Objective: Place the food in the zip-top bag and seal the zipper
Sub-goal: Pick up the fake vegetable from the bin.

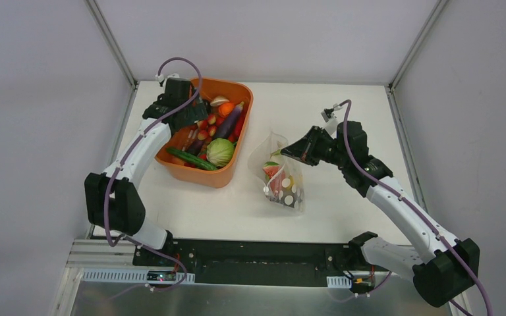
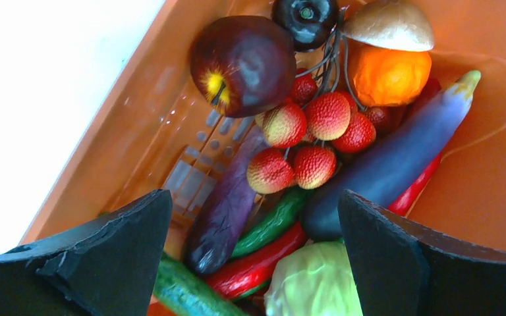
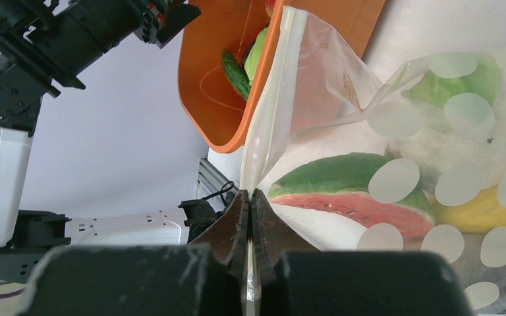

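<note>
Your dotted clear bag (image 1: 283,181) holds a melon slice (image 1: 271,170); long axis near-to-far, mouth far. Right gripper (image 1: 286,151) pinches its zipper (image 3: 263,118); left gripper (image 2: 253,197) gapes over the tub (image 1: 242,99).

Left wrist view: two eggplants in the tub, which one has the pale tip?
The longer eggplant, image right, its tip fading to yellow near the tub wall. The darker eggplant shows only purple.

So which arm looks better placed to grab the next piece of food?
Probably the left: its hand hangs open right over the toy food in the orange tub. The right hand is shut on the edge of the dotted bag, holding it up, so it is busy.
</note>
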Robot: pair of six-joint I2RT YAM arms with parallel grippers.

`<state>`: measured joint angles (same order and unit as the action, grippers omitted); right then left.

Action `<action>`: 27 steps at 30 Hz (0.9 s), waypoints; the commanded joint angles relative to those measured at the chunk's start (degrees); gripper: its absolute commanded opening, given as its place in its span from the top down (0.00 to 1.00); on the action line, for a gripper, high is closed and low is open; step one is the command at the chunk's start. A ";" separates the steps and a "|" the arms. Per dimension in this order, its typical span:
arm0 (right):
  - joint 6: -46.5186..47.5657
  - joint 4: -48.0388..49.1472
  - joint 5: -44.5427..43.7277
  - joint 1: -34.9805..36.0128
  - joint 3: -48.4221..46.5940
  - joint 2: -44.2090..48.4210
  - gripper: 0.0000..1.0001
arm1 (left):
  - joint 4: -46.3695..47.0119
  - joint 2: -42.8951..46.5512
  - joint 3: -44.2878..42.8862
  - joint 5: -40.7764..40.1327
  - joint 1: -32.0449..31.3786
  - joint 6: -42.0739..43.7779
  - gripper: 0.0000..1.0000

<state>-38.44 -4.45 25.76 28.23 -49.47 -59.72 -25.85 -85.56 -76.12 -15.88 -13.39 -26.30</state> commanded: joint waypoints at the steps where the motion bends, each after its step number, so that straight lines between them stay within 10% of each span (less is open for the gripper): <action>1: 0.64 2.19 0.43 0.15 -1.05 0.72 1.00 | 2.54 -3.01 -4.93 -0.91 1.30 -3.53 0.01; 27: 1.02 1.62 0.08 0.12 -1.63 -0.46 1.00 | 11.15 -19.68 -6.60 -17.94 1.70 -19.86 0.07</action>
<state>-38.30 -4.49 25.76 28.23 -49.47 -60.01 -16.93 -105.30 -81.97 -29.71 -12.27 -44.01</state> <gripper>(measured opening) 0.009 0.935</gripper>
